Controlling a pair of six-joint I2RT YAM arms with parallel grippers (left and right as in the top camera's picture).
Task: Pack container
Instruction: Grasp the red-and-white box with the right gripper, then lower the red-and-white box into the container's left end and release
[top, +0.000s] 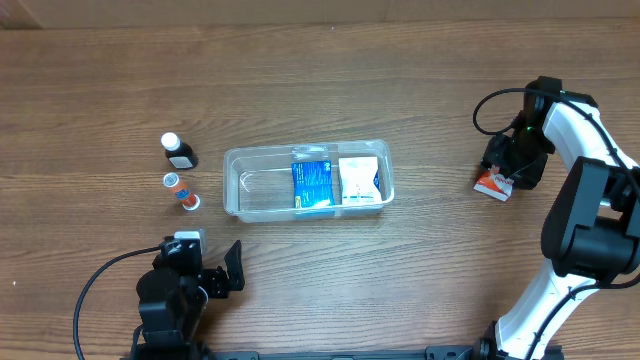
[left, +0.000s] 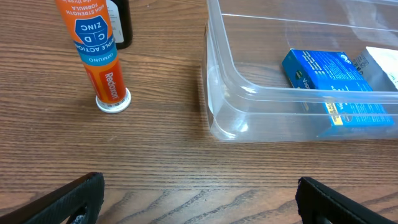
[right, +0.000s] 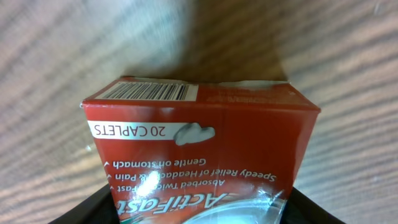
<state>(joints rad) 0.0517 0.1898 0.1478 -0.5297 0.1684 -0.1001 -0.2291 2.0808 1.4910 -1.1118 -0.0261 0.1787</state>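
The clear plastic container (top: 234, 186) sits mid-table and holds a blue box (top: 312, 182) and a white box (top: 359, 180). In the left wrist view its near corner (left: 231, 99) and the blue box (left: 336, 81) show. My left gripper (top: 212, 264) is open and empty over bare wood in front of the container's left end (left: 199, 194). My right gripper (top: 507, 170) is at the far right, its fingers closing on both sides of a red caplet box (top: 494, 184), which fills the right wrist view (right: 205, 143).
An orange tube (top: 181, 191) lies left of the container, with a dark bottle (top: 179, 151) behind it. Both show in the left wrist view: the tube (left: 98, 56) and the bottle (left: 122, 25). The right arm's cable loops near the gripper.
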